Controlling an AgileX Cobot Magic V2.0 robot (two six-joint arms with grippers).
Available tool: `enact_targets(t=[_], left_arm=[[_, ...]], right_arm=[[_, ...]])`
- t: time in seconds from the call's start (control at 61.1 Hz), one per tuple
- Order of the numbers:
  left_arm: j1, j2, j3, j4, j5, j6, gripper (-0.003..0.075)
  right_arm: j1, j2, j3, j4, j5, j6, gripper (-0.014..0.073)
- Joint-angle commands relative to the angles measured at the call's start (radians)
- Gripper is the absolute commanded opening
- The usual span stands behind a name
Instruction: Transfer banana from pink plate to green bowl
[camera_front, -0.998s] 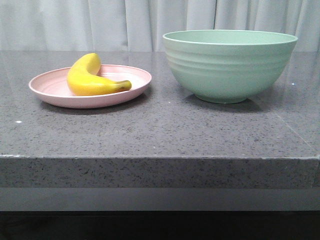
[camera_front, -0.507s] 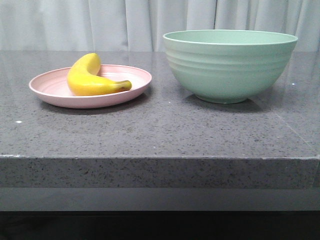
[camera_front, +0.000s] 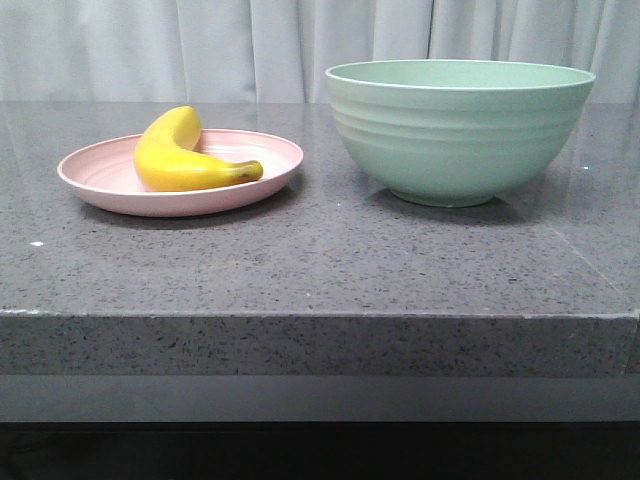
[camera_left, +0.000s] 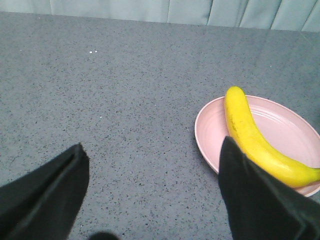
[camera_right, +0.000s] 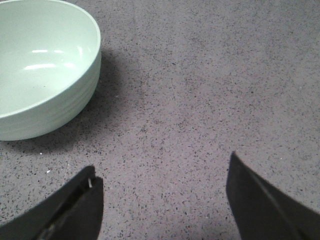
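Note:
A curved yellow banana (camera_front: 180, 157) lies on the pale pink plate (camera_front: 90, 172) at the left of the grey counter. To its right stands the tall mint-green bowl (camera_front: 460, 135), with nothing showing inside it. No arm appears in the front view. In the left wrist view my left gripper (camera_left: 152, 150) is open over bare counter, the banana (camera_left: 252, 137) and pink plate (camera_left: 285, 122) just beside one finger. In the right wrist view my right gripper (camera_right: 161, 167) is open above bare counter, apart from the green bowl (camera_right: 42, 67).
A speckled dark grey stone counter (camera_front: 330, 255) carries everything; its front edge runs across the front view. Pale curtains (camera_front: 250, 45) hang behind the counter's far edge.

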Motion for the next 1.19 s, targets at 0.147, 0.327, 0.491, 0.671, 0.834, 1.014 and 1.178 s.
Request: enact_targets(t=[0.147, 0.327, 0.491, 0.671, 0.834, 1.014, 1.178], left_arm=[[-0.006, 0.074, -0.067, -0.119, -0.041, 0.059, 0.0545], [-0.011, 0.173, -0.154, -0.204, 0.074, 0.108, 0.0545], [-0.080, 0.253, -0.214, -0.214, 0.099, 0.130, 0.0545], [-0.203, 0.334, -0.275, -0.214, 0.082, 0.141, 0.0545], [-0.280, 0.423, -0.345, -0.214, 0.101, 0.102, 0.0545], [-0.301, 0.561, -0.470, -0.201, 0.198, 0.021, 0.0545], [-0.301, 0.688, -0.586, -0.141, 0.268, -0.046, 0.0545]], right_arm=[[-0.007, 0.005, -0.033, 0.000, -0.065, -0.012, 0.0549], [-0.007, 0.005, -0.033, 0.000, -0.065, -0.012, 0.0549], [-0.007, 0.005, -0.033, 0.000, -0.065, -0.012, 0.0549], [-0.007, 0.005, -0.033, 0.000, -0.065, -0.012, 0.0549], [-0.007, 0.005, -0.033, 0.000, -0.065, -0.012, 0.0549], [-0.007, 0.005, -0.033, 0.000, -0.065, -0.012, 0.0549], [-0.007, 0.005, -0.033, 0.000, -0.065, -0.012, 0.0549]])
